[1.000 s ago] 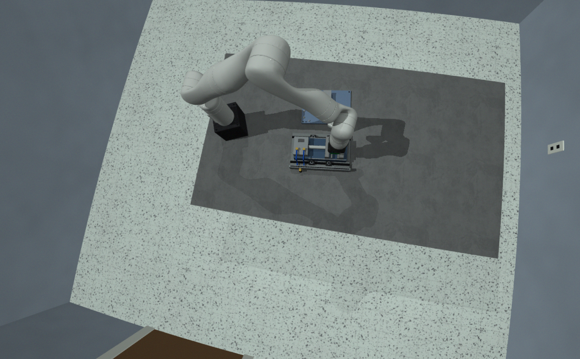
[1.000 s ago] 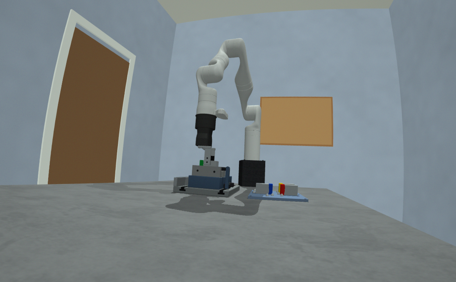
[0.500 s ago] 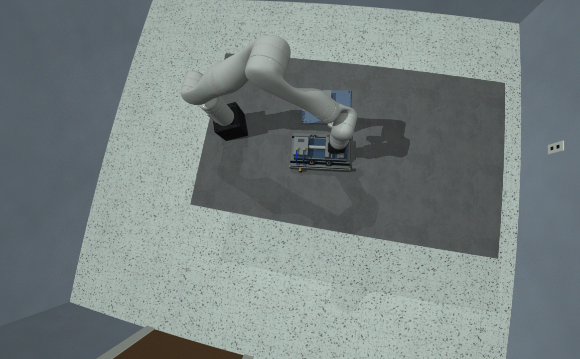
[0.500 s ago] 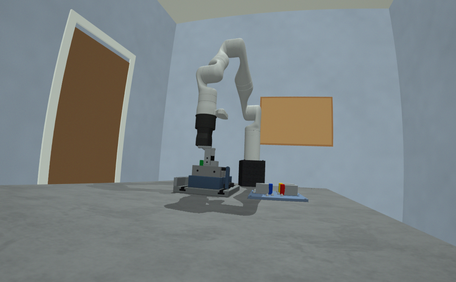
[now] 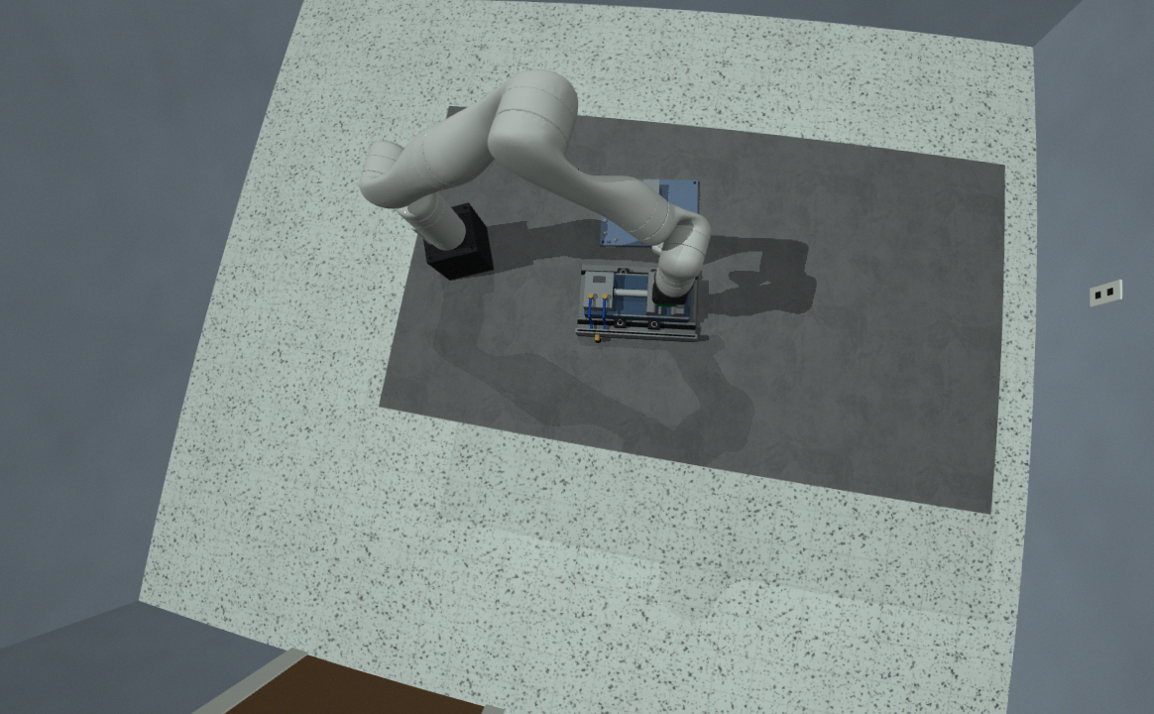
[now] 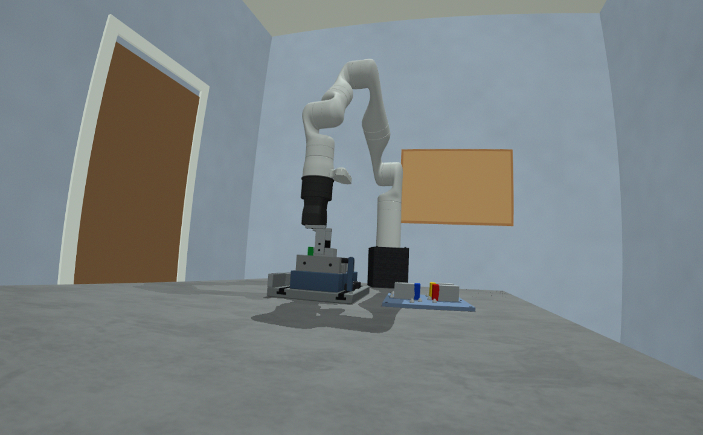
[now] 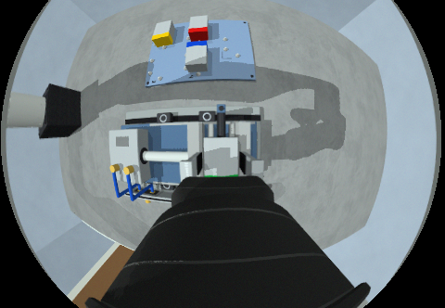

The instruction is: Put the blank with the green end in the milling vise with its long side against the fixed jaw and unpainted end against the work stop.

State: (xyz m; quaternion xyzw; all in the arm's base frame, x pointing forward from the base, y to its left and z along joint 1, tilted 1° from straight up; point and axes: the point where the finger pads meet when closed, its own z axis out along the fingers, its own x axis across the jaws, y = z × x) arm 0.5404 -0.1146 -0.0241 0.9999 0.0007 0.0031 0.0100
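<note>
The milling vise [image 6: 319, 278] stands on the grey mat in front of the arm's base. The blank with the green end [image 6: 310, 250] lies between the jaws at the end away from the hoses [image 7: 126, 185]. In the wrist view it shows as a grey block [image 7: 221, 156] with a green edge toward the camera. My gripper [image 6: 322, 242] points straight down over this blank, its fingers open and low beside it. From above, the wrist [image 5: 671, 297] covers most of the blank. I cannot tell whether the blank touches the fixed jaw or the work stop.
The blue plate [image 7: 200, 55] lies beyond the vise and carries blanks with yellow [image 7: 163, 33], red [image 7: 198, 30] and blue [image 7: 196, 56] ends, apart from one another. The arm's black pedestal [image 6: 388, 266] stands behind the vise. A door is at the left.
</note>
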